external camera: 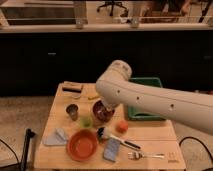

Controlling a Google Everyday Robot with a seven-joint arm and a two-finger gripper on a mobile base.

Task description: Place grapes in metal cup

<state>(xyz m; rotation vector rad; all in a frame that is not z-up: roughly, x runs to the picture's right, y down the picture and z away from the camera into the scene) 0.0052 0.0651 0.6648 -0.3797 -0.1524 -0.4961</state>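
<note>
The metal cup stands upright on the left part of the wooden table, a small grey cylinder. My white arm reaches in from the right. Its end, with the gripper, comes down over the dark maroon bowl, just right of the metal cup, and the arm hides only its upper right part. The grapes do not show; most of the maroon bowl's inside is visible. A small translucent green cup stands between the metal cup and the maroon bowl.
An orange bowl sits at the front. There is a round orange-red fruit, a brush, a blue packet and a fork. A blue cloth lies front left. A green tray lies behind the arm. A dark block lies at the back left.
</note>
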